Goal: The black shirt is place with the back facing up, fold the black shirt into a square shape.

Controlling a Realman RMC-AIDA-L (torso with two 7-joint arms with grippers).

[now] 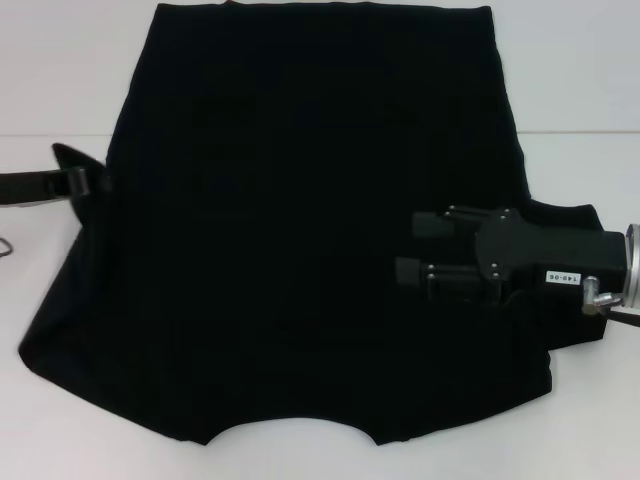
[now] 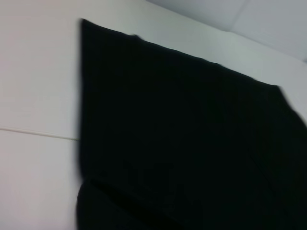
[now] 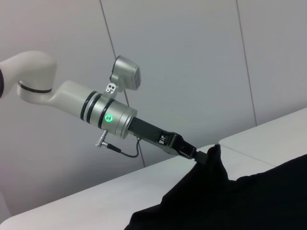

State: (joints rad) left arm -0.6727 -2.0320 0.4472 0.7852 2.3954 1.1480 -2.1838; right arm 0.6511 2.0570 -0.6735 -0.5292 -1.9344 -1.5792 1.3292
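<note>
The left gripper (image 1: 92,181) has its jaws clamped on a pinch of cloth at the left edge of the black shirt (image 1: 300,230), lifting that corner into a small peak off the bench (image 1: 60,90); the right wrist view shows the same pinch, with the cloth drawn up to a point at the left gripper's tip. The right gripper (image 1: 415,248) lies over the right part of the shirt, its two jaws pointing left and standing apart, with no cloth visibly between them, though black on black makes that hard to judge. The shirt lies spread over most of the white bench, hem at the far side and collar curve at the near edge. Its outline is still a wide, uneven shape, so the folding looks to be at an early stage: the sides seem to be coming in, and the squaring folds remain to be done.
</note>
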